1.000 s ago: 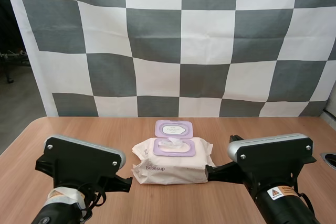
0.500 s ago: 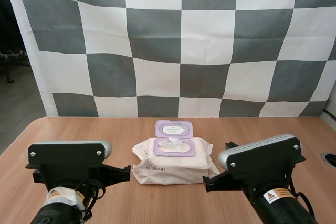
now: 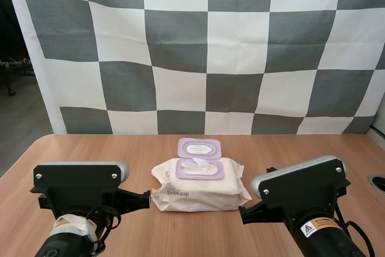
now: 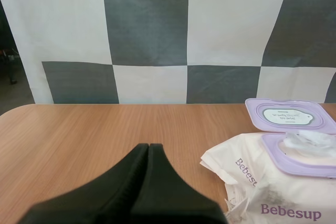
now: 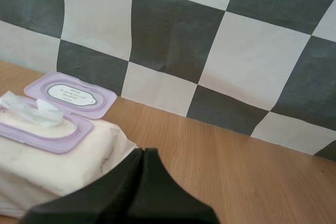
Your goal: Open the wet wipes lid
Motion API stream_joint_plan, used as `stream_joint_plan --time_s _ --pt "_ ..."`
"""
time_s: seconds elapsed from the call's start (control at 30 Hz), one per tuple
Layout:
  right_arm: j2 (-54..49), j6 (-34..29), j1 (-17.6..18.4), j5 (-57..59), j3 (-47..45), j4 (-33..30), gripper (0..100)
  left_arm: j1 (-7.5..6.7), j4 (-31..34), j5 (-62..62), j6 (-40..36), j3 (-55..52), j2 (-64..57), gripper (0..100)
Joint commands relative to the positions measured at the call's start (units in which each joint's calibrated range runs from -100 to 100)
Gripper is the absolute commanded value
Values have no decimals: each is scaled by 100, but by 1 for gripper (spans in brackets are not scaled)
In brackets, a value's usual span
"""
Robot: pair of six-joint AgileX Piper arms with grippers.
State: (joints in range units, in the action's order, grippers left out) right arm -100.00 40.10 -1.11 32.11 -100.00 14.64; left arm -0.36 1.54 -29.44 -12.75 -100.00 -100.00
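Observation:
A cream pack of wet wipes (image 3: 198, 188) lies at the middle of the wooden table (image 3: 96, 148). Its lilac lid (image 3: 199, 147) is flipped open toward the back, and a white wipe (image 3: 197, 164) pokes out of the lilac-framed opening. My left gripper (image 4: 148, 146) is shut on nothing, its fingers lying together as one dark wedge just left of the pack (image 4: 273, 182). My right gripper (image 5: 143, 152) is shut too, held close to the pack's (image 5: 47, 156) right end, with the open lid (image 5: 71, 94) beyond it. In the high view both arms stand low at the front, either side of the pack.
A dark round hole (image 3: 377, 183) sits in the table near its right edge. Bare wood stretches to the left of the pack and behind it.
The right arm has come down a little. The left arm levelled out a second ago and has since held still. The pack and lid stay put.

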Motion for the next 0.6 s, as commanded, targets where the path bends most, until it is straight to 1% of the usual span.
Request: stream_joint_plan --time_s 0.0,0.07,0.17,0.2,0.37,0.5,0.57 --pt "0 -209 3 2 0 2 0 1 5 5 7 0 0 0" --pt "0 -328 3 2 0 2 0 1 5 5 7 0 0 0" --pt "0 -974 3 2 0 2 0 1 5 5 7 0 0 0" --pt "0 -1081 3 2 0 -9 0 1 5 5 7 0 0 0" --pt "0 -1093 3 2 0 -356 0 1 5 5 7 0 0 0" --pt "0 -1093 3 2 0 -424 0 1 5 5 7 0 0 0" --pt "0 -1093 3 2 0 -588 0 1 5 5 7 0 0 0"
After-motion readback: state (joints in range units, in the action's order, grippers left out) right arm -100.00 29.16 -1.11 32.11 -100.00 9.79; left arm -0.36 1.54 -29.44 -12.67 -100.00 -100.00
